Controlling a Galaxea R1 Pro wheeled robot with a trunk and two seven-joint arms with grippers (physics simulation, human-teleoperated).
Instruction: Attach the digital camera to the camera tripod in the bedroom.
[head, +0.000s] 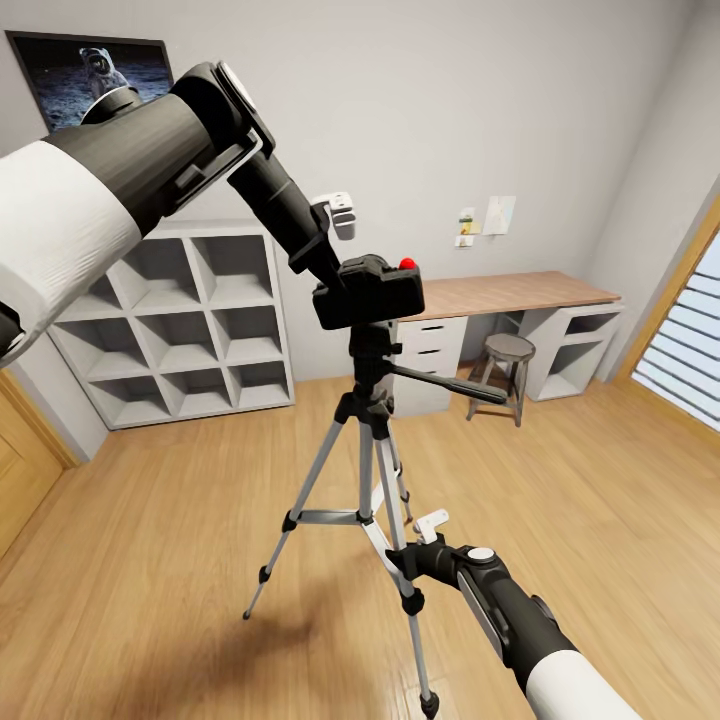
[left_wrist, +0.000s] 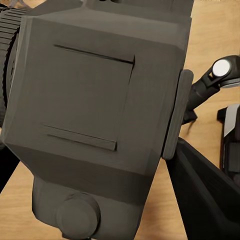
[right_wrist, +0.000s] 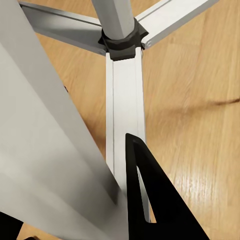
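Presently: digital camera (head: 368, 291), black, boxy, rigid, likely light; sits atop camera tripod (head: 365, 470) head, gripped at its end by left gripper (head: 328, 268), closed on it. Right gripper (head: 418, 545) steadies a silver leg; opening cannot be told. Best held by flat sides. Bedroom floor (head: 150, 560) beneath.

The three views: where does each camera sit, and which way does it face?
Head view: up on the head, facing forward and down at the camera on the tripod; both arms show.
Left wrist view: by the left pincer, facing the camera's side.
Right wrist view: by the right pincer, facing tripod braces; one finger shows.
Shared: wood floor.
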